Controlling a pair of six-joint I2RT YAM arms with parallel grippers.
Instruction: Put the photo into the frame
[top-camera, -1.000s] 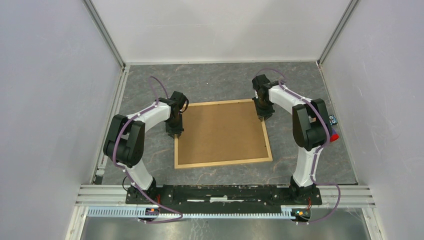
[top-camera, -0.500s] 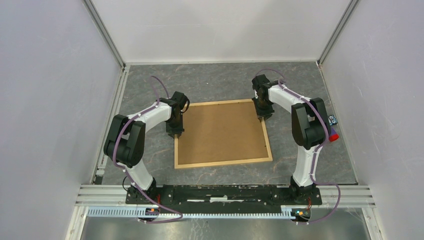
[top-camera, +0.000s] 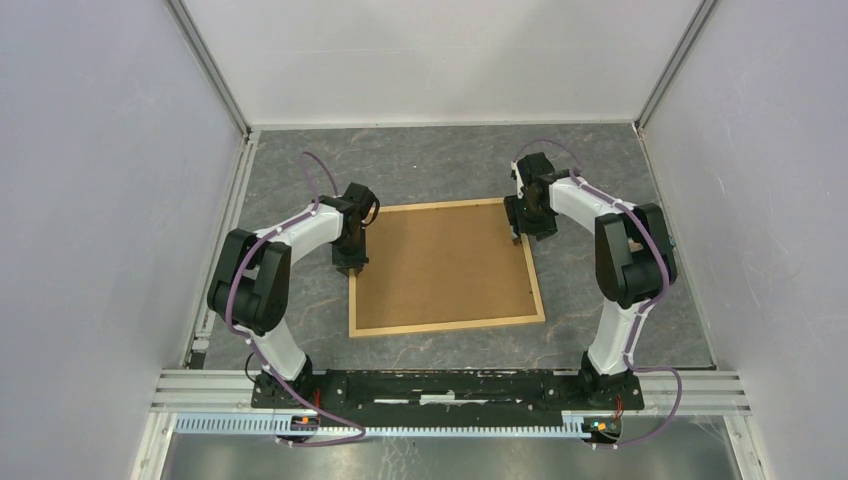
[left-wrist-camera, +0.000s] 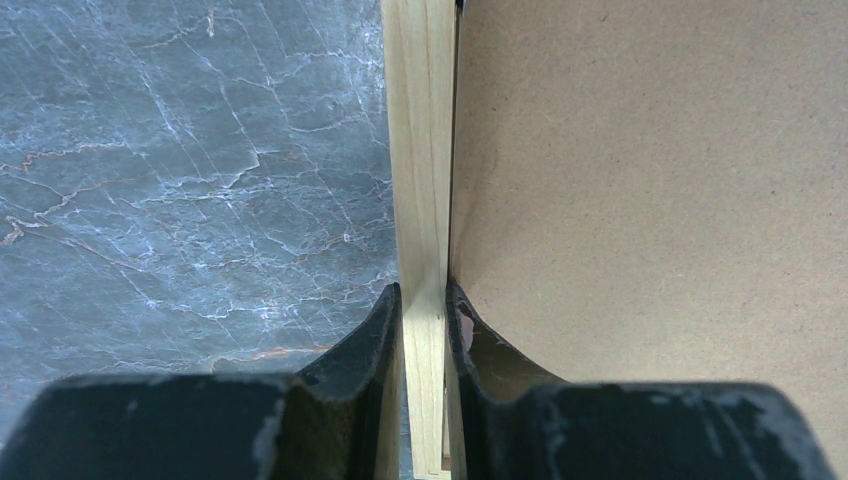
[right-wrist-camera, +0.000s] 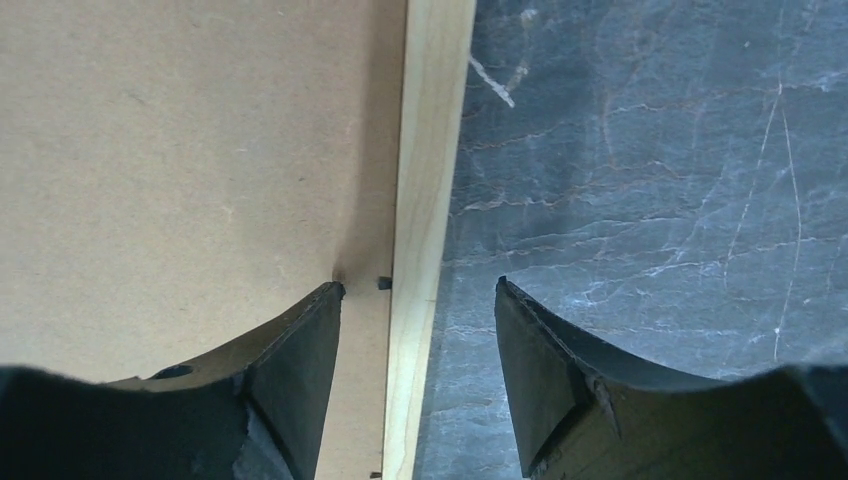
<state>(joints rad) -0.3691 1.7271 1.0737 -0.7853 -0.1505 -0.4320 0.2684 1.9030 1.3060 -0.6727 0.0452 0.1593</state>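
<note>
- Flat on the grey marbled table (top-camera: 620, 300), centred between the two arms: the light-wood frame (top-camera: 447, 325), back side up, filled edge to edge by the brown backing board (top-camera: 440, 265).
- No sight of the photo in any view; presumably under the board, so probably already seated.
- At the frame's left rail, a little beyond its middle: left gripper (left-wrist-camera: 422, 290) pointing straight down, fingers pinched on the rail, one on the table side, one against the board. Same pose as a second ago.
- Farther, near the far right corner: right gripper (right-wrist-camera: 418, 285) spread wide, straddling the right rail without touching it. Wrist turned and elbow swung outward to the right since a second ago.
- Looks like a release on the right, with the left hold kept.
</note>
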